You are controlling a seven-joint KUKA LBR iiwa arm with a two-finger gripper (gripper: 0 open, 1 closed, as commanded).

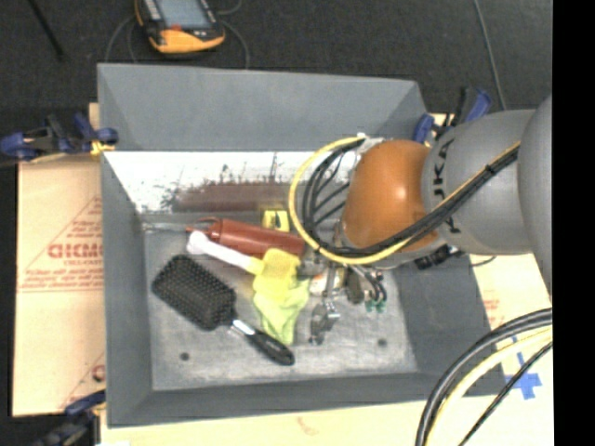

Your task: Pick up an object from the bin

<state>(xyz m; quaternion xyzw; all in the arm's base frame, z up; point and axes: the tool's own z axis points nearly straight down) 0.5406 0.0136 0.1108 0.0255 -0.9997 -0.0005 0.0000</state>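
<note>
Grey bin floor (372,347) bears a crumpled yellow thing (279,294) beside the jaws, their grip unreadable under the orange cover (386,193).

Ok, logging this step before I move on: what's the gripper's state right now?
Gripper: cannot be told. It sits low in the bin, beside the yellow thing near the black brush.

floor (307,17): dark speckled carpet across the far side | handset (179,21): orange-and-black, grey screen up, lying on the carpet far left | thin cable (110,40): loops round the handset | second cable (488,26): pale, trails over the carpet far right | light: dull, even
</note>
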